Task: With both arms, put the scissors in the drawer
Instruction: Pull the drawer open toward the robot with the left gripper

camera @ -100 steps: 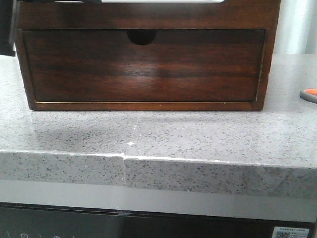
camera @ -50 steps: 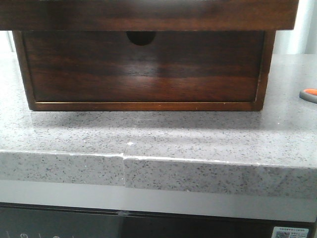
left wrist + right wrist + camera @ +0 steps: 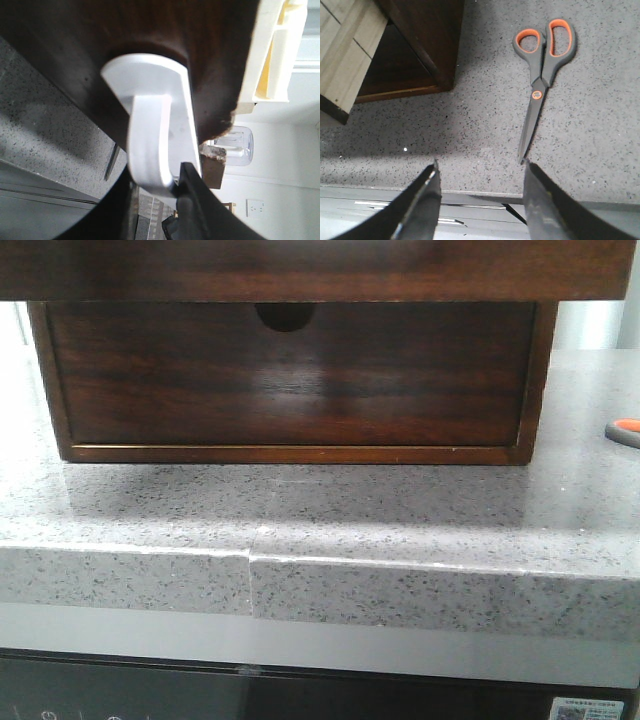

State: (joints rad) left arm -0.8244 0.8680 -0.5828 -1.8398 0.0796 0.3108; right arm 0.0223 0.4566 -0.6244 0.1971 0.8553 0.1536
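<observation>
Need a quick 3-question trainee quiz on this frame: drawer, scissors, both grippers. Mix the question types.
1. True or false: the orange and grey handled scissors lie closed on the speckled grey stone countertop, outside the wooden cabinet.
2. Multiple choice: the right gripper is A) open and empty above the countertop, B) shut on the scissors, C) inside the drawer.
3. Fill in: the left gripper is hooked on the white rounded ____ of the dark brown glossy wooden drawer.

Key: 1 true; 2 A; 3 handle.
</observation>
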